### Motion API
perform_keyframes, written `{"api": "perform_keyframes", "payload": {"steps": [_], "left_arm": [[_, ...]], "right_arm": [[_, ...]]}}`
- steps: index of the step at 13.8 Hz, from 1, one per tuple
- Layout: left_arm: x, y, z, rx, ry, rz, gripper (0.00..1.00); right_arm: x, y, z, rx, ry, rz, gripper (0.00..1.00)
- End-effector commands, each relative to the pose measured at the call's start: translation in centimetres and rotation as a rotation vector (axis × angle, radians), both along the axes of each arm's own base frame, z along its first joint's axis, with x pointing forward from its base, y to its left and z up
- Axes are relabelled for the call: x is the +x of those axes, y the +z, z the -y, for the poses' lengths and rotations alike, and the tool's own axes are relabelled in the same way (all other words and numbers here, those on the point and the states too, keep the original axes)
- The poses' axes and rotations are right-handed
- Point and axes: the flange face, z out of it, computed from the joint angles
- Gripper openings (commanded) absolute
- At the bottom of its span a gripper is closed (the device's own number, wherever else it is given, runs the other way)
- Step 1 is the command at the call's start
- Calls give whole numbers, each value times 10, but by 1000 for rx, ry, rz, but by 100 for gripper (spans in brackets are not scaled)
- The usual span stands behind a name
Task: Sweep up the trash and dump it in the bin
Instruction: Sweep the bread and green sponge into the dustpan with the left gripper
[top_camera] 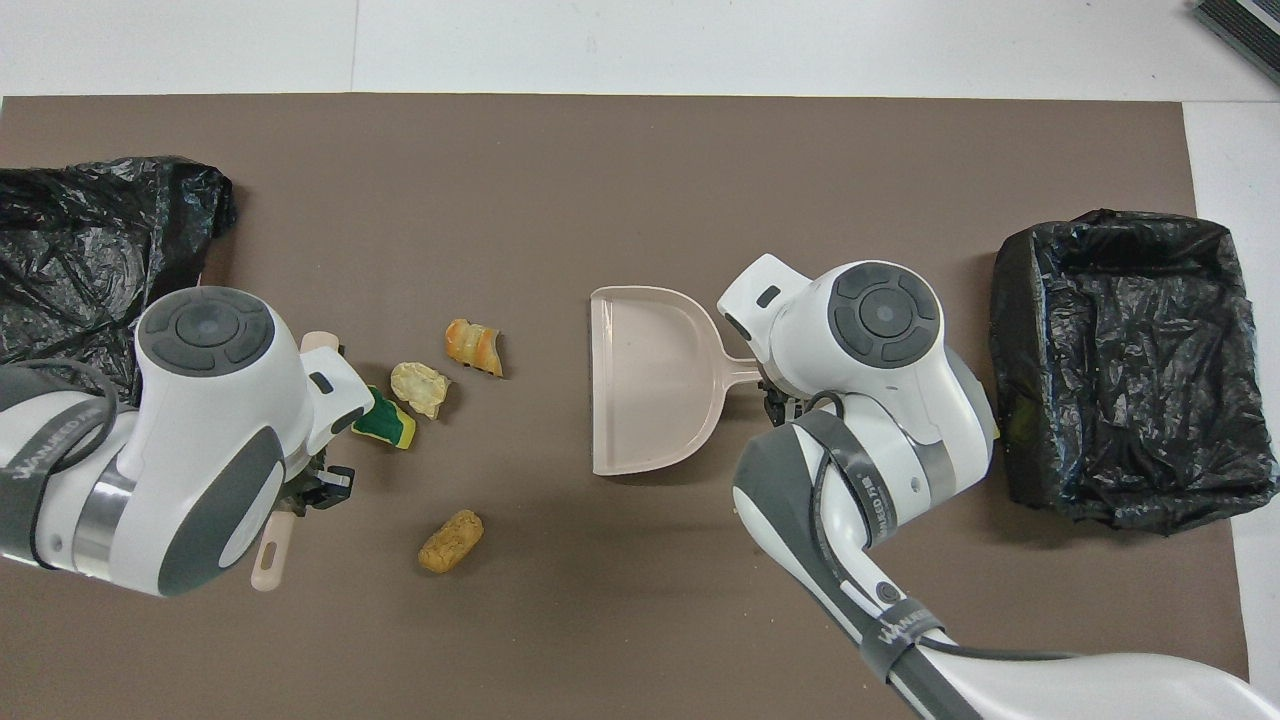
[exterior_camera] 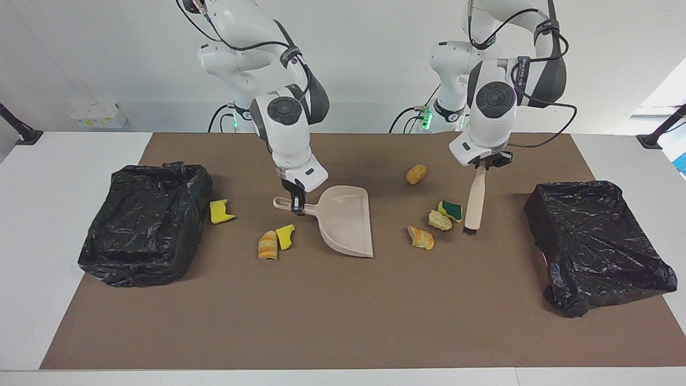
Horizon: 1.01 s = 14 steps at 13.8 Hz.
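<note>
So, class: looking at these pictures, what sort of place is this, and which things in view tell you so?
Probably a robotics lab test bench, not a kitchen: two white robot arms mounted at a table with a brown mat, black-lined bins at each end, and staged scraps like a croissant piece.

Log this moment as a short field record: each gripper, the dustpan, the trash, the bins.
left gripper: shut on brush, bristles down beside three scraps
right gripper: shut on dustpan handle
dustpan: just above mat, empty
trash: seven scraps on mat, none in a bin, e.g. pastry, sponge
bins: two black-lined, one at each end
</note>
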Motion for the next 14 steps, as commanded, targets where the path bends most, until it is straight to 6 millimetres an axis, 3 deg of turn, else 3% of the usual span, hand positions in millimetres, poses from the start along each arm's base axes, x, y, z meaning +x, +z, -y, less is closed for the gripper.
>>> {"api": "perform_keyframes", "payload": {"steps": [1,4,8,10,13,14], "left_arm": [[-22,-21,-3,25,182,75,0],[-20,-40,2,-4,308,142,0],[6,-74,18,-101,326,167,0],[21,-70,28,-157,340,193,0],[10,-67,75,-247,236,172,0],[5,-61,100,-304,219,176,0]], "right_arm": [[-3,-2,-8,3,51,30,0],[-3,-5,-8,3,48,28,0],[-5,-16,-14,11,28,32,0],[-8,-16,-21,13,34,35,0],[-7,-17,-21,14,26,33,0],[-7,-17,-21,15,25,33,0]]}}
